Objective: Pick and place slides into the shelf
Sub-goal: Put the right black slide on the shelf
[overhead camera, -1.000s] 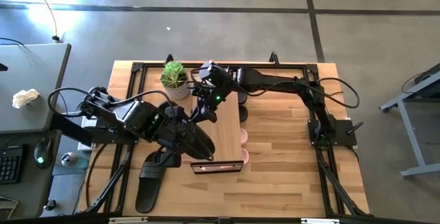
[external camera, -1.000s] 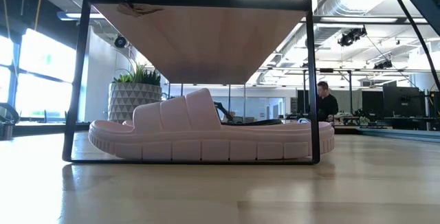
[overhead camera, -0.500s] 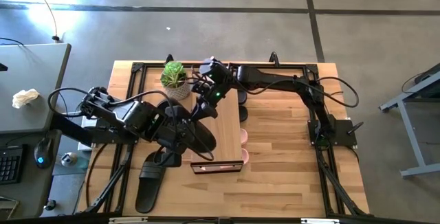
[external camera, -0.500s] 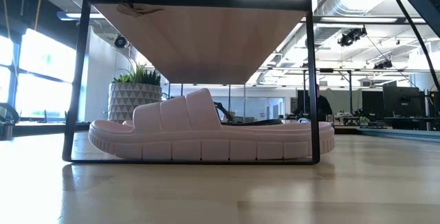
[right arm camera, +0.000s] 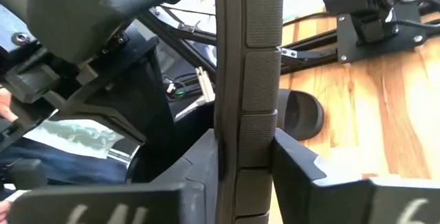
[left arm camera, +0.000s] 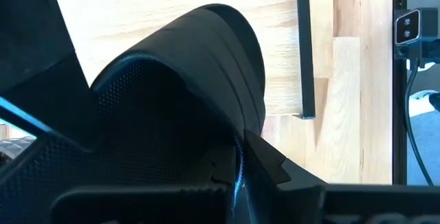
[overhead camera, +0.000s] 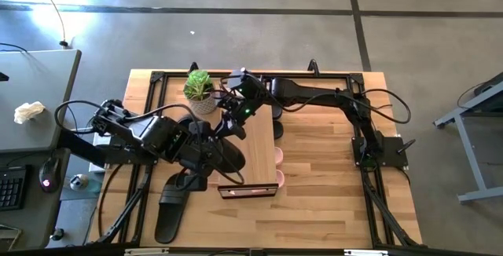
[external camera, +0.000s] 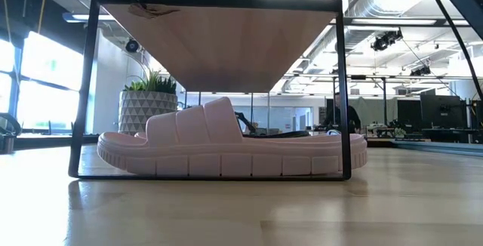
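Observation:
The shelf (overhead camera: 255, 158) is a light-wood rack in a black frame at mid-table. A pale pink slide (external camera: 226, 148) lies on its lower tier, and pink toes (overhead camera: 279, 168) poke out on the right. My left gripper (overhead camera: 206, 150) is shut on a black slide (overhead camera: 226, 155) over the shelf's left edge. My right gripper (overhead camera: 236, 117) is closing on the same black slide (right arm camera: 247, 59) above the shelf's far left corner. One more black slide lies flat on the table near the left edge. My left gripper holds the black slide (left arm camera: 185, 93) from the table's left side, one finger (left arm camera: 265, 159) against the side by the wide strap (left arm camera: 206, 59). The other finger is hidden by the slide. The slide is lifted over the shelf top. My right gripper is closing on the same black slide by the sole (right arm camera: 247, 135), which stands edge-on between the two fingers (right arm camera: 302, 172). The fingers come from the far right, slanting down. The slide is lifted clear and turned on its side.
A potted plant (overhead camera: 199, 87) stands at the far edge, left of the right gripper. A dark rounded slide toe (right arm camera: 302, 114) rests on the table by the shelf's far right side. Bare tabletop (overhead camera: 330, 185) lies right of the shelf. Black frame rails (overhead camera: 149, 91) border the table.
The left gripper's slide has stayed in place. The right gripper has shifted slightly over the shelf's far left corner. The left stays shut on the slide while the right closes on the same one.

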`<move>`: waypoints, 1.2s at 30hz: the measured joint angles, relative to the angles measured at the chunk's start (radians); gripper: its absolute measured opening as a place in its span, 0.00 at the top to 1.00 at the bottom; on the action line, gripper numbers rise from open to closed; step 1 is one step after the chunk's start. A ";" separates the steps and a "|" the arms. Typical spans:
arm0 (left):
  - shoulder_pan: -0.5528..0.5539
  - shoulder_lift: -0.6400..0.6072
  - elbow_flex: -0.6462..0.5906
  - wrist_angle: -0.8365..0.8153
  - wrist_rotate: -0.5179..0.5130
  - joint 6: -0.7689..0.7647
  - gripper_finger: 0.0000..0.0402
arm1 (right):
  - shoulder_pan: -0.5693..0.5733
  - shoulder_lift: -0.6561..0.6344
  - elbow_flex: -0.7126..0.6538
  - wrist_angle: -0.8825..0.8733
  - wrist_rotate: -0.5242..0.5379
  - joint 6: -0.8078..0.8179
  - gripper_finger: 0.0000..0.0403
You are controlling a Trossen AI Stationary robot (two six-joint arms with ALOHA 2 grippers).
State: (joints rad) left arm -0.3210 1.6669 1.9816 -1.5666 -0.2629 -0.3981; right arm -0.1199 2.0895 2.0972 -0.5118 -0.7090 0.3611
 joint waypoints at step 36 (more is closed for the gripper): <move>-0.167 -0.079 0.197 -0.006 -0.548 -0.237 0.68 | -0.194 -0.295 0.000 -0.120 0.318 -0.177 0.90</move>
State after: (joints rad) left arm -0.4882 1.5881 2.1788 -1.5722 -0.8110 -0.6356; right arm -0.3139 1.7941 2.0968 -0.6323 -0.3906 0.1841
